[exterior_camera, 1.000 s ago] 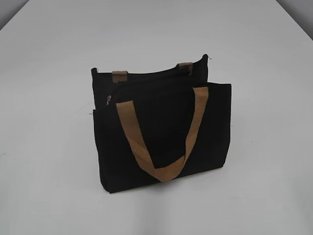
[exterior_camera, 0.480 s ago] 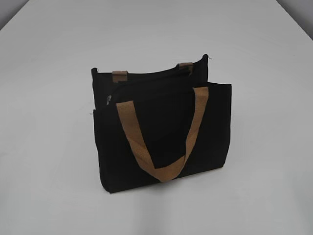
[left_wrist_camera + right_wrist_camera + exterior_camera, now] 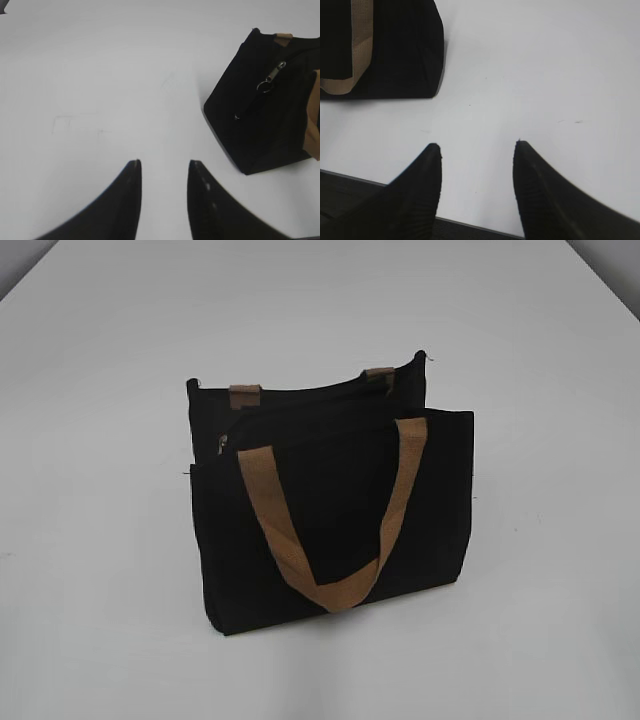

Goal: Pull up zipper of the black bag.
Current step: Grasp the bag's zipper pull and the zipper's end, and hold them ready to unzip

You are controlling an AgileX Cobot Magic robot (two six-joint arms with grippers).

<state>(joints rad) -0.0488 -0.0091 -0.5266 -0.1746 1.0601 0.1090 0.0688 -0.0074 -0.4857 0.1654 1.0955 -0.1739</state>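
Note:
The black bag stands upright in the middle of the white table, its front tan handle hanging down over the front panel. The zipper pull sits at the bag's top left end; it also shows in the left wrist view as a silvery tab with a ring. My left gripper is open and empty over bare table, left of the bag. My right gripper is open and empty near the table's front edge, right of the bag's lower corner. Neither gripper shows in the exterior view.
The white table surrounds the bag on all sides. Its front edge runs just below my right gripper. The rear handle's tan strap ends show at the bag's back rim.

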